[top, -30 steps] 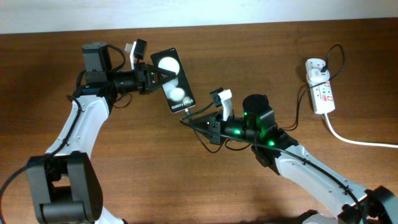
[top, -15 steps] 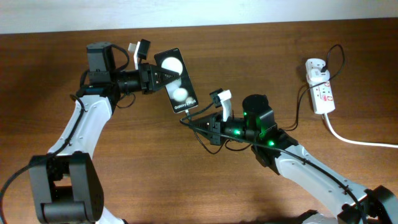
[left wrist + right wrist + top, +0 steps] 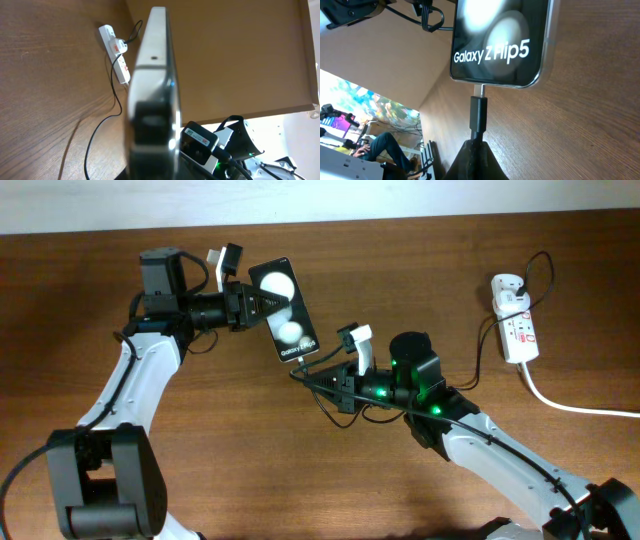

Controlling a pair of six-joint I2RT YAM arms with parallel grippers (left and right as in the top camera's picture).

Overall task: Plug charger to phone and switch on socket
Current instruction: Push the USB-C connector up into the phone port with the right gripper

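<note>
My left gripper (image 3: 262, 304) is shut on the phone (image 3: 283, 308), a black slab with two white discs, and holds it tilted above the table; the left wrist view shows the phone edge-on (image 3: 152, 95). My right gripper (image 3: 312, 378) is shut on the charger's black plug (image 3: 478, 113). The plug's metal tip touches the port on the phone's lettered end (image 3: 495, 50). The thin black cable (image 3: 478, 360) runs right to a white adapter (image 3: 507, 286) in the socket (image 3: 518, 328), a white power strip with red switch marks.
The power strip's thick white cord (image 3: 575, 406) trails off to the right edge. A pale wall borders the brown wooden table (image 3: 300, 480) at the back. The strip also shows in the left wrist view (image 3: 116, 59).
The left arm and phone shifted slightly right toward the plug one second ago. Nothing has moved in the last half second.
</note>
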